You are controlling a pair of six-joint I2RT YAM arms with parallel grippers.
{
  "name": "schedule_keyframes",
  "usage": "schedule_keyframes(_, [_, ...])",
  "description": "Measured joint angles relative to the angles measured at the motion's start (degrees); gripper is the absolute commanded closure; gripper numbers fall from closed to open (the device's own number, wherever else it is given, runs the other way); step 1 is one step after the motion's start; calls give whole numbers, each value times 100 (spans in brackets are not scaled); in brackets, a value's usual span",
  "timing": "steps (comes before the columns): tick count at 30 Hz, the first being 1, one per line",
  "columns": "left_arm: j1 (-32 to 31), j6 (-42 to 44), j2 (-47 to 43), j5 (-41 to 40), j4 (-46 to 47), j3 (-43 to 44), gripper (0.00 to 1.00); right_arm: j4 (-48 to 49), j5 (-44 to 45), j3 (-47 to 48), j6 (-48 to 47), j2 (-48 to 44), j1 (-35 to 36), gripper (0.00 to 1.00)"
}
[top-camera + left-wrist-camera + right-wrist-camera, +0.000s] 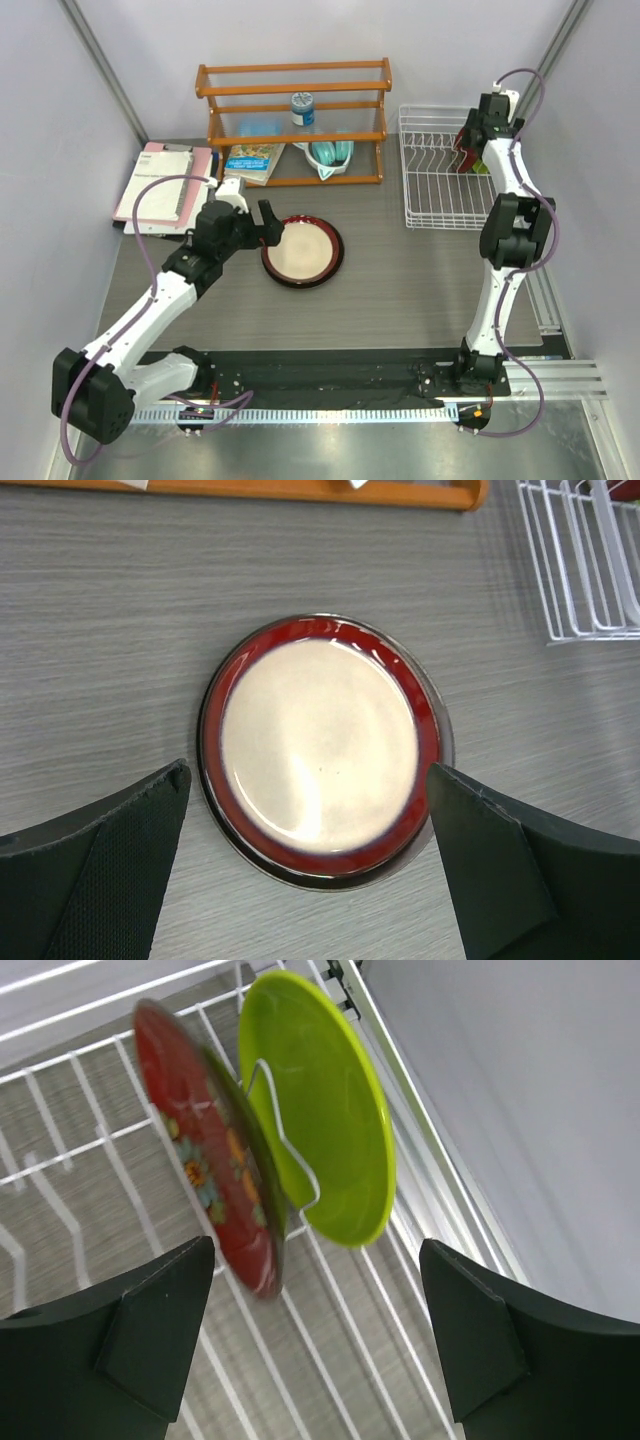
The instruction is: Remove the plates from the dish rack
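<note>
Near the desk's [420, 290] centre: red-rimmed plate [320, 745], flat, unloaded; left gripper [308, 770] over it, spread wide, empty. Far right corner: dish rack [435, 195], where we count two plates not yet unloaded, patterned red plate [205, 1175] and lime green plate [320, 1120]; right gripper [318, 1250] wide, empty.

The left arm [150, 310] and the right arm [497, 300] are showing smooth white link shells, broken up by chunky black joint housings. A thin purple cable [165, 180] is looping out beside each wrist, and more purple cable is trailing around each base. The left gripper [309, 769] and the right gripper [315, 1248] are showing fingers [110, 860] shaped like matte black wedges with a fine grainy surface.
</note>
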Motion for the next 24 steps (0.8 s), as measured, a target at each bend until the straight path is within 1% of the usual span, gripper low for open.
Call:
schedule_keyframes(2, [-22,33,83,-24,-20,0,1,-4,-44,308,-168,363,-72,17])
schedule_keyframes(3, [-22,63,131,-31,-26,0,0,-7,-52,472,-278,540,-103,24])
schedule_keyframes(5, [-22,96,212,-31,-24,0,1,-2,-103,737,-435,828,-140,35])
schedule_keyframes(7, [-24,107,262,-31,-20,0,1,-17,-107,850,-584,970,-149,40])
schedule_keyframes(9, [-26,107,302,-28,0,0,1,-20,-214,903,-629,986,-151,47])
schedule_keyframes(11, [-26,107,367,-28,33,0,1,20,-380,944,-671,986,-140,58])
schedule_keyframes(12, [-28,107,400,-28,46,0,1,31,-420,949,-682,986,-140,65])
schedule_keyframes(13, [-26,105,446,-28,59,0,0,31,-498,957,-695,986,-140,69])
schedule_keyframes(14, [-28,103,485,-28,74,0,1,33,-544,964,-737,986,-140,53])
schedule_keyframes(15, [-26,103,533,-24,92,0,0,37,-566,968,-754,986,-140,46])
schedule_keyframes(18, [-28,94,623,-20,125,0,1,59,-660,994,-734,986,-155,44])
schedule_keyframes(19, [-28,87,629,-20,131,0,1,61,-673,990,-739,986,-153,41])
schedule_keyframes(24, [-28,76,629,-7,234,0,0,96,-671,920,-739,984,-140,42])
